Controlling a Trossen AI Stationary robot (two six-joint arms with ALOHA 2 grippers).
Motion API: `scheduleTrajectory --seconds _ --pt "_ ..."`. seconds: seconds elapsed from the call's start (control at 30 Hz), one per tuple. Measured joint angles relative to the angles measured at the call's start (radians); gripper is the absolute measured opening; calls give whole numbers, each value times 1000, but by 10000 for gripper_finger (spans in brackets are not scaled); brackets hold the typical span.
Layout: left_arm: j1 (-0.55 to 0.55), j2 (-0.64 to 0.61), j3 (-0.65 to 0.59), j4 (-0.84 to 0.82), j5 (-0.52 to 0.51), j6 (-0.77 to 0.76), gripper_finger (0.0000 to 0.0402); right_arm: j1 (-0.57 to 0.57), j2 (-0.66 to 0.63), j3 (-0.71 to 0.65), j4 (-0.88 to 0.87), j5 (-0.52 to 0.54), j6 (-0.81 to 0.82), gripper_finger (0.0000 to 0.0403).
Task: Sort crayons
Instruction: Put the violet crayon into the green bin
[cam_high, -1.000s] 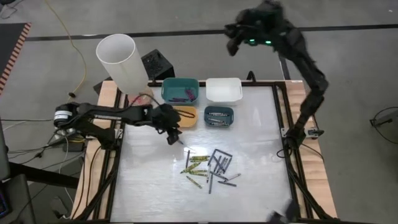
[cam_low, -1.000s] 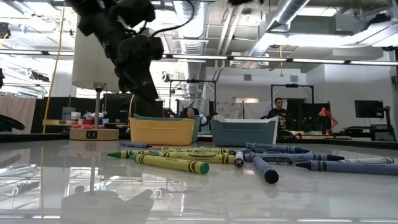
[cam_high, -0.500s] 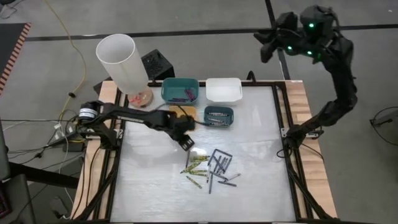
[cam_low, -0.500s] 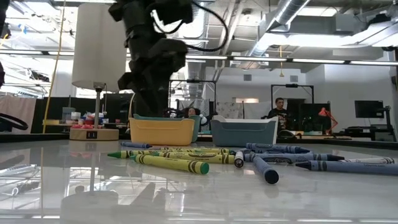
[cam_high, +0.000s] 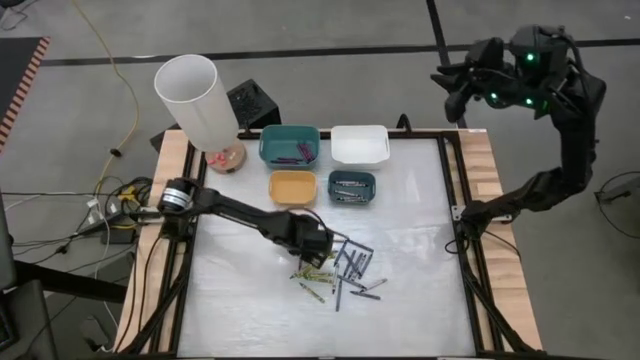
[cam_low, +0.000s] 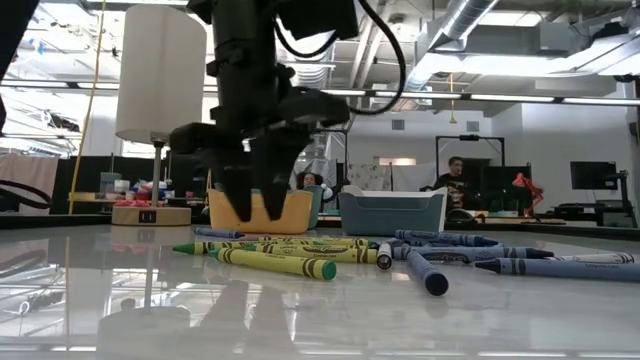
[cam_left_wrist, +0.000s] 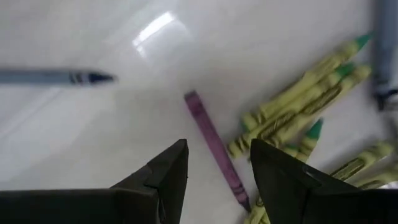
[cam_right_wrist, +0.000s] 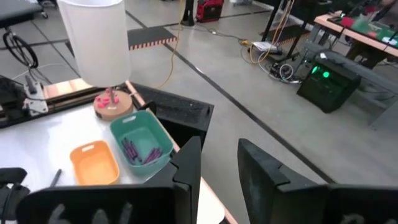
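While the right arm waits high above the far right corner of the table (cam_high: 420, 290), its gripper (cam_right_wrist: 217, 162) holds nothing and its two fingers stand a little apart, as its own wrist view shows. The left arm reaches across the table from the left side, and the left gripper (cam_high: 318, 243) hangs low over the left edge of the crayons (cam_high: 338, 270), which lie loose in a pile on the white tabletop near the middle, nearer the front than the bins. In the low view the left gripper (cam_low: 262, 205) points straight down with its fingers spread, their tips just above the surface and clamped on nothing. The left wrist view shows a purple crayon (cam_left_wrist: 214, 146) lying flat on the table in line with the gap between the two dark fingers (cam_left_wrist: 165, 180), with a cluster of yellow-green crayons (cam_left_wrist: 298, 109) just beside it and a blue crayon (cam_left_wrist: 56, 77) lying well apart from it.

Four small bins stand at the far side of the table. The teal bin (cam_high: 290, 146) already holds a few purple crayons, and the dark blue bin (cam_high: 352, 187) holds several whitish-grey ones. No crayons can be made out in the white bin (cam_high: 360, 145) or the orange bin (cam_high: 292, 187). A white lamp (cam_high: 196, 100) stands at the far left corner of the table.
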Motion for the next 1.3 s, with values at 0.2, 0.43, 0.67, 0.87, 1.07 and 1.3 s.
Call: scheduleTrajectory --seconds 0.2,0.43,0.67,0.87,1.07,1.3 --pt "-40 45 39 -49 -70 -108 163 0 -27 0 -31 -3 0 102" --pt "-47 72 39 -42 -93 -129 150 0 -59 0 -69 -16 0 102" --pt "-29 78 34 -46 -131 -114 123 1 -77 0 -120 -50 12 102" --pt "-16 87 23 -13 -105 -92 98 1 -91 0 -150 -55 23 102" --pt "-15 88 21 -14 -114 -91 65 1 -102 0 -149 -57 35 102" --pt "-11 88 21 -10 -122 -50 8 1 -112 0 -149 -57 36 102"
